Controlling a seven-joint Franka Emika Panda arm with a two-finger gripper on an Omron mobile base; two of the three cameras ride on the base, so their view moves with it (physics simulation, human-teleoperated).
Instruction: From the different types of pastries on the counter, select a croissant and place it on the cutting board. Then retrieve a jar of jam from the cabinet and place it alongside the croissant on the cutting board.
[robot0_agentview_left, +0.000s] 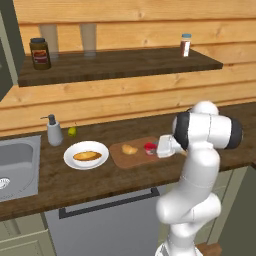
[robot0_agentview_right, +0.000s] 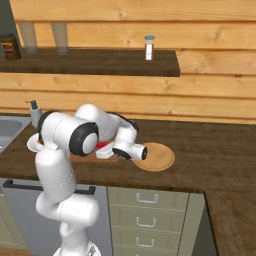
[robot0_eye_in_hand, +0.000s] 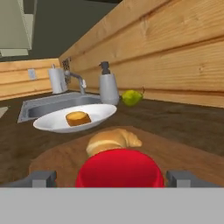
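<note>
The jar (robot0_eye_in_hand: 120, 168), red-lidded, sits at the bottom centre of the hand view between the two fingers (robot0_eye_in_hand: 43, 178), which stand spread on either side of it; whether they press on it I cannot tell. It rests on the board (robot0_agentview_left: 131, 159) at the centre of the left base view, just beside the croissant (robot0_agentview_left: 129, 149), which lies left of it there and just beyond it in the hand view. Left of the board on the dark surface (robot0_agentview_left: 100, 181) a white plate (robot0_agentview_left: 86, 154) holds another pastry (robot0_agentview_left: 87, 156). A soap bottle (robot0_agentview_left: 54, 130) and a small green fruit (robot0_agentview_left: 72, 131) stand behind the plate, near the sink (robot0_agentview_left: 17, 167) at the left edge
</note>
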